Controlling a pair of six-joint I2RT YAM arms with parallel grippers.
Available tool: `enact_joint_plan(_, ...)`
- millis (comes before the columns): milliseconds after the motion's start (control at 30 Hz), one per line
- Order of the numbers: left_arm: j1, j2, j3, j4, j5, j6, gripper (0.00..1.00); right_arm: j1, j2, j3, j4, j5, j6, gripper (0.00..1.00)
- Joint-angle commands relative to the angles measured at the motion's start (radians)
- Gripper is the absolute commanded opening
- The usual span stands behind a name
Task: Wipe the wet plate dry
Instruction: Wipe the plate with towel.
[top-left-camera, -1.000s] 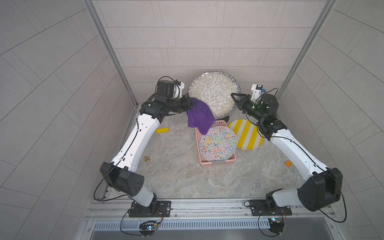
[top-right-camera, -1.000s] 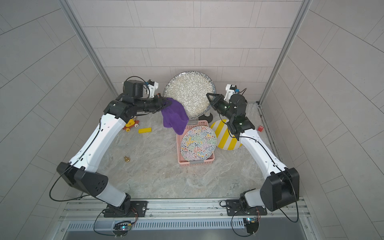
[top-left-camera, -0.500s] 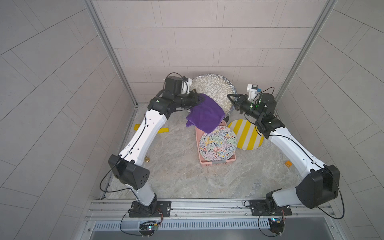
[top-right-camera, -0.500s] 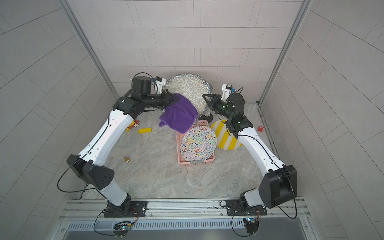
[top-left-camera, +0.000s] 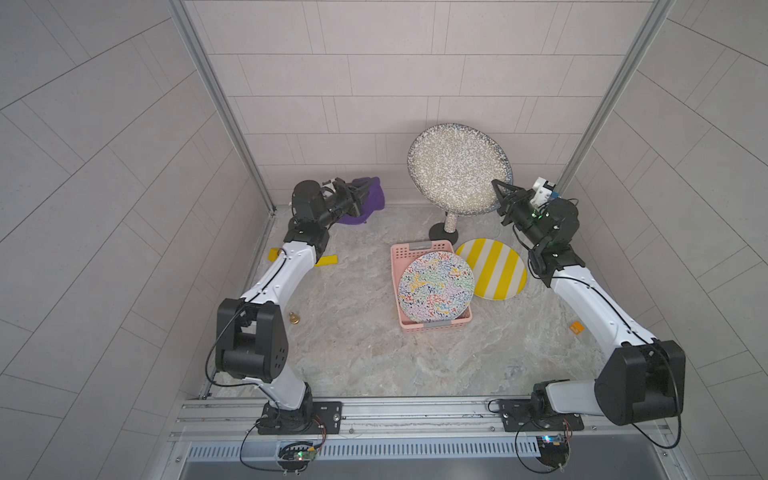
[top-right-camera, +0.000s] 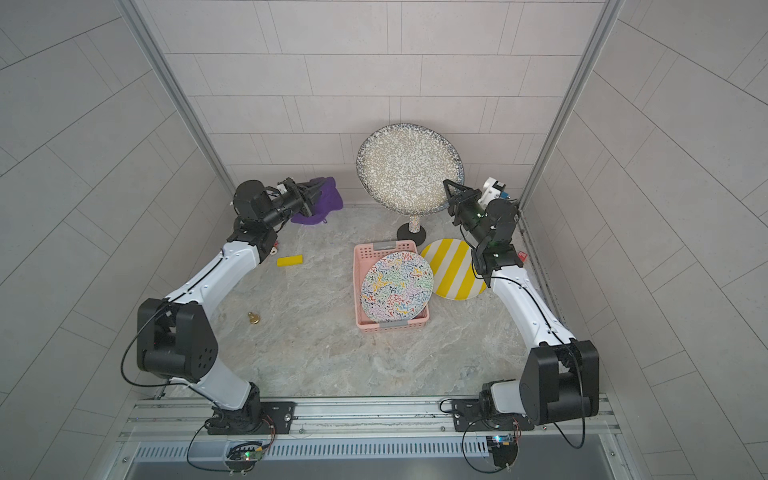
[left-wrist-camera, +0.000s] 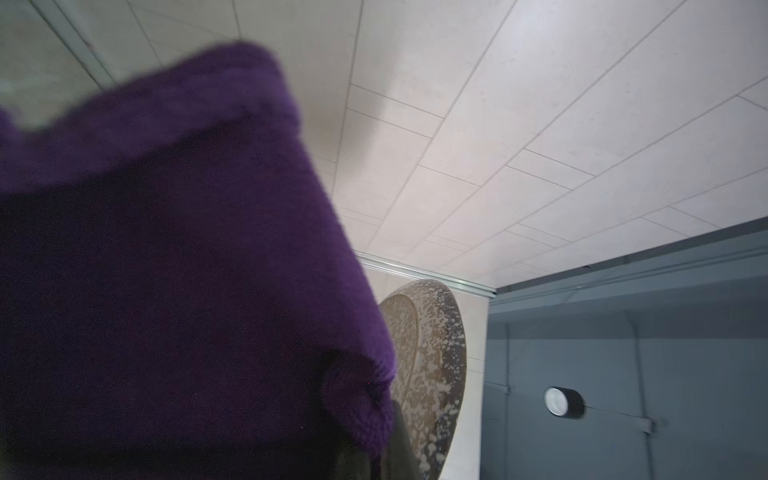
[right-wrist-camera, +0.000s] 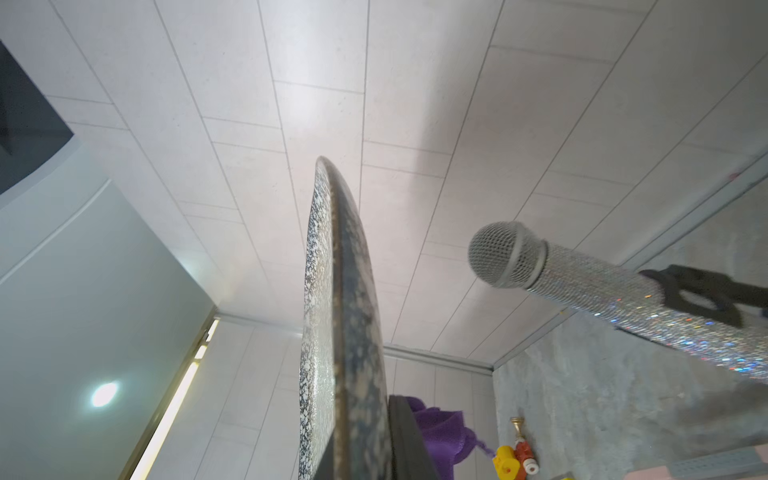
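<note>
A speckled grey-white plate (top-left-camera: 459, 168) (top-right-camera: 409, 166) is held up on edge near the back wall, its face toward the top cameras. My right gripper (top-left-camera: 500, 195) (top-right-camera: 451, 193) is shut on its lower right rim; in the right wrist view the plate (right-wrist-camera: 340, 311) stands edge-on between the dark fingers (right-wrist-camera: 405, 440). My left gripper (top-left-camera: 353, 197) (top-right-camera: 311, 197) is at the back left, well apart from the plate, shut on a bunched purple cloth (top-left-camera: 370, 195) (top-right-camera: 330, 195). The cloth (left-wrist-camera: 166, 270) covers most of the left wrist view and hides the jaws; the plate (left-wrist-camera: 432, 365) shows beyond it.
A glittery microphone on a black stand (top-left-camera: 448, 220) (right-wrist-camera: 582, 278) stands just below the held plate. A pink basket (top-left-camera: 415, 249) holds a multicoloured squiggle plate (top-left-camera: 435, 286), with a yellow-striped plate (top-left-camera: 494, 274) beside it. A yellow block (top-left-camera: 326, 261) and a brass bell (top-left-camera: 294, 318) lie on the left.
My left arm has swung the purple cloth off the plate's face, leftward and down to the back left corner. The plate is now fully uncovered, still in the right gripper.
</note>
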Motion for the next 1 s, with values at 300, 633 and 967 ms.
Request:
enact_joint_plan(300,-0.217,0.054,0.117,0.465,-0.379,-0.469,0.0,0.171,0.022,0.084,0.441,0.038,0.14,0.0)
enact_joint_plan(633,-0.364,0.059,0.149,0.469,-0.46,-0.476,0.0,0.116,0.172,0.3,0.413,0.182,0.08,0.0)
enact_joint_plan(967,-0.286,0.067,0.165,0.485,-0.487,-0.486,0.0,0.204,-0.001,0.078,0.402,0.152,-0.008,0.0)
